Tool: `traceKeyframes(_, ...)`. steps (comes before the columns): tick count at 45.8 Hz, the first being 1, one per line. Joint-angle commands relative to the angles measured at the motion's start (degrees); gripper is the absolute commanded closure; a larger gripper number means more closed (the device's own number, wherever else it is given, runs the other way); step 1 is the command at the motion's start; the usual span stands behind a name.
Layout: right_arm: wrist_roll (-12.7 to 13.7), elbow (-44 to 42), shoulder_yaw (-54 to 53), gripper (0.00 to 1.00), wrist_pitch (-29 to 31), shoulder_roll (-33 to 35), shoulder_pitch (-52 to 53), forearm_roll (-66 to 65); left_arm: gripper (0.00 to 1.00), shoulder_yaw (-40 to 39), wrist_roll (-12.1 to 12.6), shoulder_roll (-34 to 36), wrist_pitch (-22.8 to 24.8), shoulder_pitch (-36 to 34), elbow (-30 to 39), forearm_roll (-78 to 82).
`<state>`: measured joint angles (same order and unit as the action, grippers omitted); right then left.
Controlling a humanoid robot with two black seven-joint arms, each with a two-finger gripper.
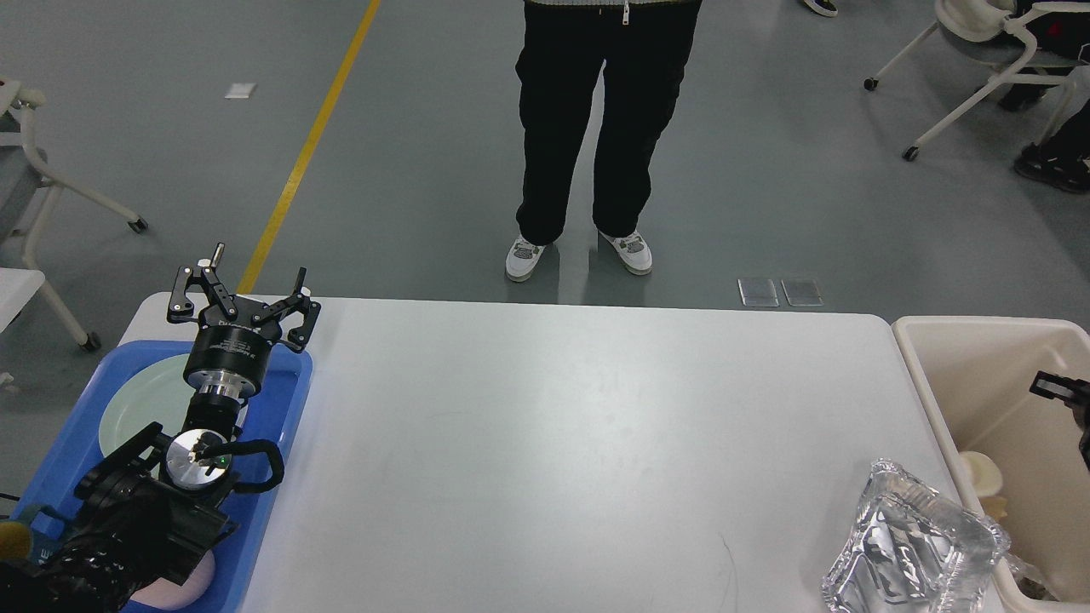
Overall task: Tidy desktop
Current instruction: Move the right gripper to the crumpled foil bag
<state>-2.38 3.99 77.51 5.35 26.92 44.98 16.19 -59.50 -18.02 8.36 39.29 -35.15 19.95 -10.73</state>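
Left gripper (244, 300) hangs spread-fingered over the blue tray (285, 409) at the desktop's (553, 426) left edge; right gripper (1056, 388), state unclear, over the cream bin (937, 375).

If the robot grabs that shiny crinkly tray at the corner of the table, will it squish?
Probably yes. The foil tray already looks dented and wrinkled, so its thin walls would likely crumple under a firm squeeze. It looks light for its size, so a push would probably slide it rather than tip it. It sits at the edge of the desktop against the cream bin, so a nudge might drop it.
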Motion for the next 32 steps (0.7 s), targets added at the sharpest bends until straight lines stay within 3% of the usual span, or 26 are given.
traceKeyframes(1,-0.08,0.23,-0.08,0.0,0.1,-0.63,1.16,0.07,0.03,0.0,0.0,-0.01,0.0,0.0,0.0,0.0)
traceKeyframes(6,-0.6,2.68,-2.01,0.0,1.15,-3.09,10.02,-0.1,0.03,0.0,0.0,-0.01,0.0,0.0,0.0,0.0)
traceKeyframes(10,-0.78,10.67,-2.9,0.0,1.5,-3.8,18.63,-0.37,0.03,0.0,0.0,-0.01,0.0,0.0,0.0,0.0)
traceKeyframes(26,-2.36,71.74,-8.34,0.0,6.42,-4.06,62.4,-2.65,0.03,0.0,0.0,-0.1,0.0,0.0,0.0,0.0)
traceKeyframes(32,-2.36,85.21,-9.05,0.0,6.42,-4.33,69.53,-6.78,0.03,0.0,0.0,-0.1,0.0,0.0,0.0,0.0)
